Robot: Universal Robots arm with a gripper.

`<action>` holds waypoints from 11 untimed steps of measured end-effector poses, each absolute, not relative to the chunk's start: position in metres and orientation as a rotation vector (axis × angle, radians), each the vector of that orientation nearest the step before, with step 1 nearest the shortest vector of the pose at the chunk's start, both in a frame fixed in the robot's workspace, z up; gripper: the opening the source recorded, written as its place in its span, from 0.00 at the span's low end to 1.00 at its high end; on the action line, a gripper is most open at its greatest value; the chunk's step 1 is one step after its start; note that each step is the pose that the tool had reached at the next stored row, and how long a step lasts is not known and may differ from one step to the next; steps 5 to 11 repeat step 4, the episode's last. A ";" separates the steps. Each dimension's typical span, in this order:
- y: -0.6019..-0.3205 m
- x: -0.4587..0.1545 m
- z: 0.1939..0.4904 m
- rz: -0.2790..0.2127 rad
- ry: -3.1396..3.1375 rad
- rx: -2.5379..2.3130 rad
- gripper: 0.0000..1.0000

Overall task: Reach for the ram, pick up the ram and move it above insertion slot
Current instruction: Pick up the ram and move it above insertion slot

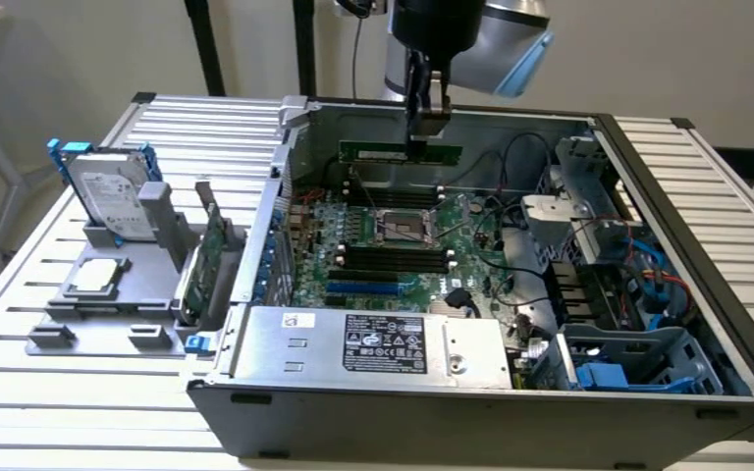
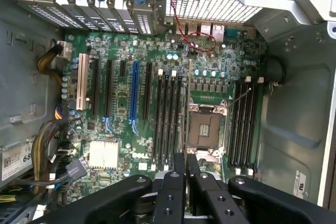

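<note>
Hanging above the open case (image 1: 691,294), the ram (image 1: 401,152) is sitting level in my claw (image 1: 426,135), which I am keeping pinched nearly shut on the stick's upper edge. In the exterior view I am seeing the green stick over the far part of the board (image 1: 391,245), toward the back wall of the case and clear of everything below. In the wrist view the claw's fingers (image 2: 173,192) are standing close together, and I am seeing the ram edge-on as a thin dark strip (image 2: 186,161) between them, near the socket (image 2: 203,129). Long black slots (image 2: 167,119) are running along one side of that socket, with another bank (image 2: 243,124) on the other side; I am not able to tell which slot the ram is lined up with. Outside the case, on the surface (image 1: 36,392) at the exterior view's left, a hard drive (image 1: 109,196) is standing upright in a grey holder (image 1: 129,285), with a narrower-looking green card (image 1: 211,260) just beside it.
</note>
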State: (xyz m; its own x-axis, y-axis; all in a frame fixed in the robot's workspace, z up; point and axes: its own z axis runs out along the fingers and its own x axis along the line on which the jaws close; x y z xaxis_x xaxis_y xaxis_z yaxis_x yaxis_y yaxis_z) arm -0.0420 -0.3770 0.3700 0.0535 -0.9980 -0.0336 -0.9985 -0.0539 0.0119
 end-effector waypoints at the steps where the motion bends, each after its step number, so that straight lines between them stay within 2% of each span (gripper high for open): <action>1: -0.377 -0.042 0.370 0.051 2.151 -2.269 0.13; 11: -0.377 -0.042 0.370 0.051 2.151 -2.269 0.13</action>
